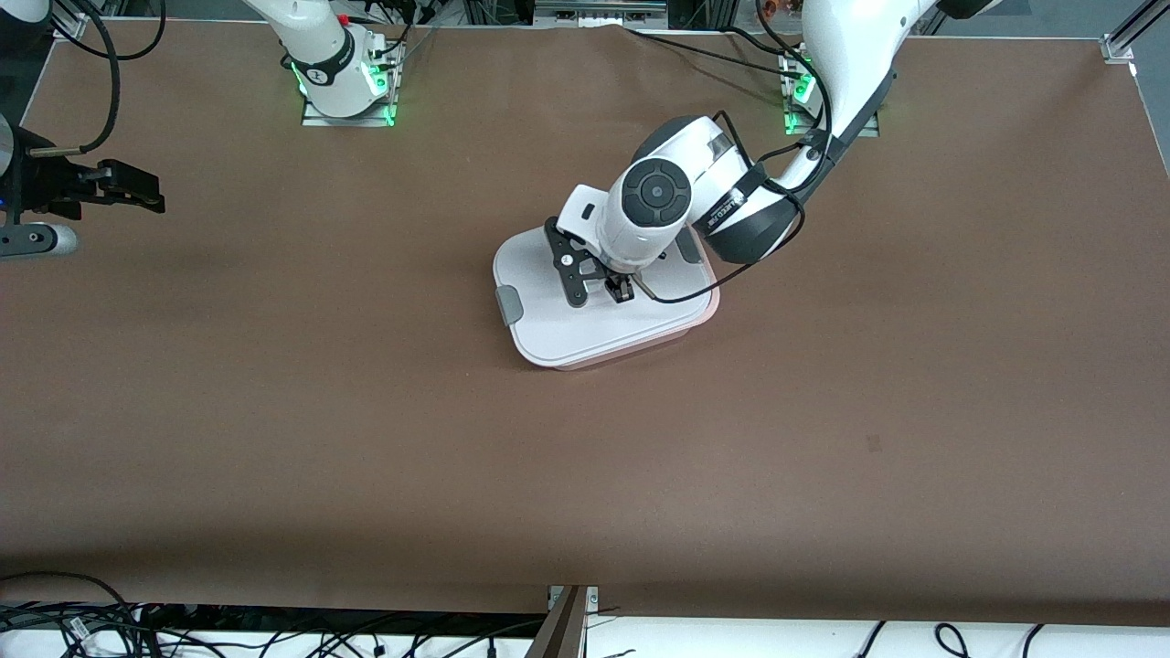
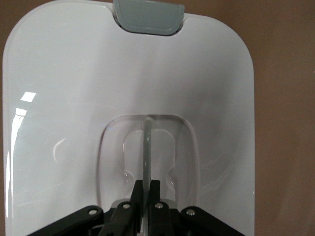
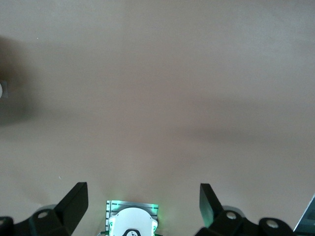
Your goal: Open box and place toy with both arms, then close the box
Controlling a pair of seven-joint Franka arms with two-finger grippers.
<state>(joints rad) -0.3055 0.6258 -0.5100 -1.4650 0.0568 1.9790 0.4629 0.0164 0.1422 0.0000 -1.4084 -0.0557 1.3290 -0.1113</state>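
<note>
Box (image 1: 605, 306): mid-table, lid (image 2: 74, 98) on | left gripper (image 1: 620, 289) over lid centre, jaws pinching the clear handle (image 2: 146, 147), judged a hold for lifting or seating the lid | right gripper (image 3: 142, 201) waits at its table end, jaws spread | toy: you see none.

Brown table (image 1: 274, 411), with only the lidded pink box (image 1: 603, 320) near its middle.

no legible text, labels or numbers
</note>
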